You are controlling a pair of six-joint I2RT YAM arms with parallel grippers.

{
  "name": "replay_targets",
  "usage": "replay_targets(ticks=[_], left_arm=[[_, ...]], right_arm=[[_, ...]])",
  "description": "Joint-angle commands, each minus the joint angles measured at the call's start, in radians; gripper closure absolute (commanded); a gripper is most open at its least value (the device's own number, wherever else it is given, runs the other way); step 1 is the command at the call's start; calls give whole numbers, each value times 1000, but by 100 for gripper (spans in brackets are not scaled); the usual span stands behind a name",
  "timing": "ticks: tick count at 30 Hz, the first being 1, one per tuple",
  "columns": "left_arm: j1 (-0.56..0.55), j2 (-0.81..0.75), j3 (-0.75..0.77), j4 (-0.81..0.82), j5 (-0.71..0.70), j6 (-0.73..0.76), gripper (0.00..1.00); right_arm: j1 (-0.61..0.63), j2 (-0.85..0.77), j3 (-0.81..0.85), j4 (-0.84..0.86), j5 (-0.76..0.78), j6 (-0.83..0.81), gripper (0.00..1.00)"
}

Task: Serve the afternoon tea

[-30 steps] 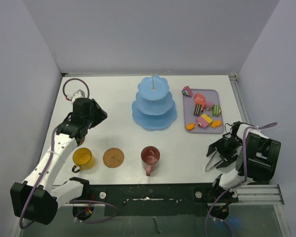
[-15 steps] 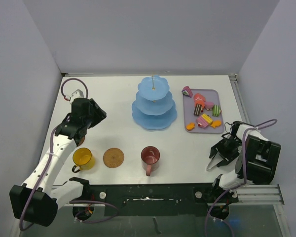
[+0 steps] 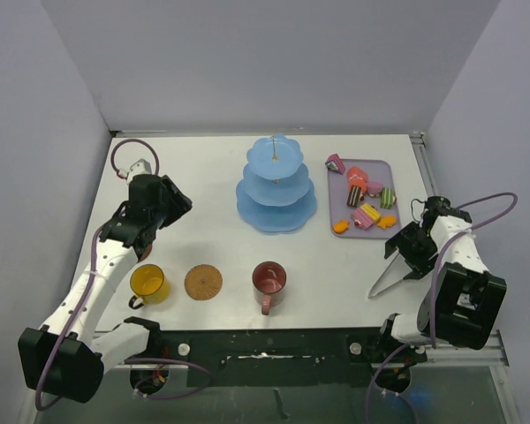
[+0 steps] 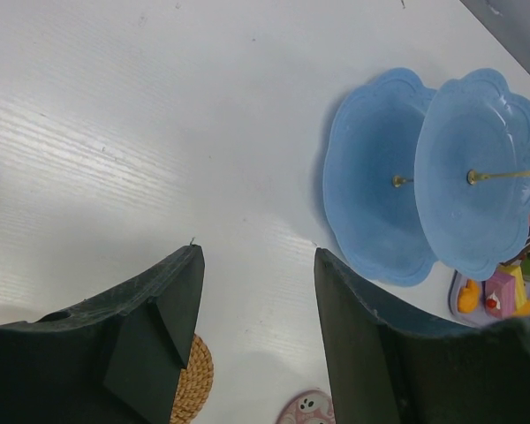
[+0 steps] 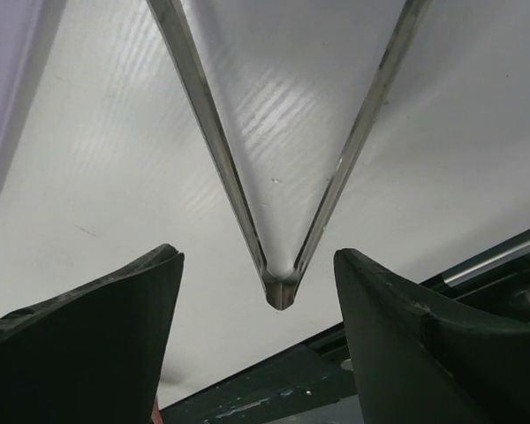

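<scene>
The light-blue three-tier stand [image 3: 274, 185] [image 4: 424, 168] stands at the back centre with bare tiers. Toy cakes [image 3: 364, 199] lie on the lilac tray [image 3: 384, 172]. Along the front stand a yellow mug [image 3: 147, 283], a brown coaster [image 3: 203, 282] and a dark-red mug [image 3: 269, 280]. My left gripper [image 3: 178, 208] [image 4: 258, 256] hangs open over bare table, with a coaster [image 4: 194, 380] partly behind its left finger. My right gripper [image 3: 405, 256] [image 5: 258, 256] is open. The joined end of the metal tongs [image 5: 281, 287] [image 3: 384, 281] lies between its fingers, touching neither.
The tongs rest flat on the white table [image 3: 336, 265] at the front right, close to the dark front rail [image 3: 274, 340] [image 5: 274, 389]. Grey walls close the table on three sides.
My right gripper has moved back and to the right, away from the front rail, and its jaws narrowed, then widened. The tongs now show stretched out on the table. The left arm barely moved.
</scene>
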Motion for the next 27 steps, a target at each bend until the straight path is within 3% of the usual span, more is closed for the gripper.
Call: replay_targets(ticks=[1,6,13,22,27], left_arm=[[8,-11,19,47,16,14,49],[8,-28,0,46,12,8,49],[8,-23,-4,47,18,14,48],[14,-30,-8,39,5,21,48],[19,-26,-4,42,5,32,48]], right_arm=[[13,-31,-36,-60,17,-4,25],[14,-56,-105,-14,-6,-25,19],[16,60,-91,115,-42,-39,16],[80,180,-113,190,-13,-7,32],[89,200,-178,244,15,-2,35]])
